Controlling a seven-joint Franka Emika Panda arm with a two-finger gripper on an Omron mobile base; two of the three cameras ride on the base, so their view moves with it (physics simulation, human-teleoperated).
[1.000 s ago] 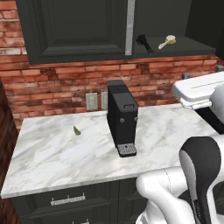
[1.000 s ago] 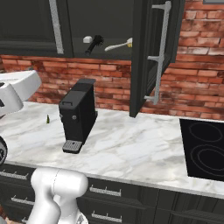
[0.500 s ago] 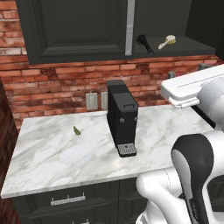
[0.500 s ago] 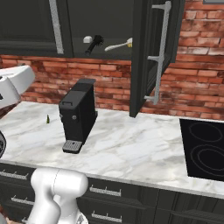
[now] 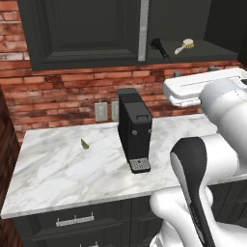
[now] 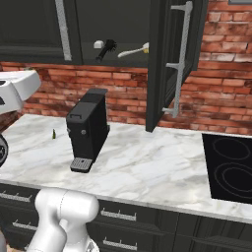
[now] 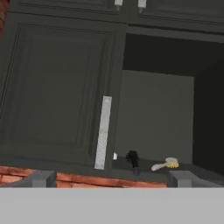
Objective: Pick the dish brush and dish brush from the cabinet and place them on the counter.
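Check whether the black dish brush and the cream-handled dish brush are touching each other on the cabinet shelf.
Apart. The hand view shows the black dish brush and the cream-handled dish brush with dark shelf between them; the left base view shows the same gap.

I see a red brick wall (image 6: pixel 221 98) at the back, with pale wall outlets (image 5: pixel 101 111) set in it. Below, dark charcoal drawer fronts (image 6: pixel 147 226) carry small silver handles; a black glass cooktop (image 6: pixel 231 172) sits to the right.

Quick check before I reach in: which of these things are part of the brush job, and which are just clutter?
Job: black dish brush, cream dish brush, open cabinet, counter, open claw.
Clutter: coffee machine, small green bit, stovetop, wall outlets.
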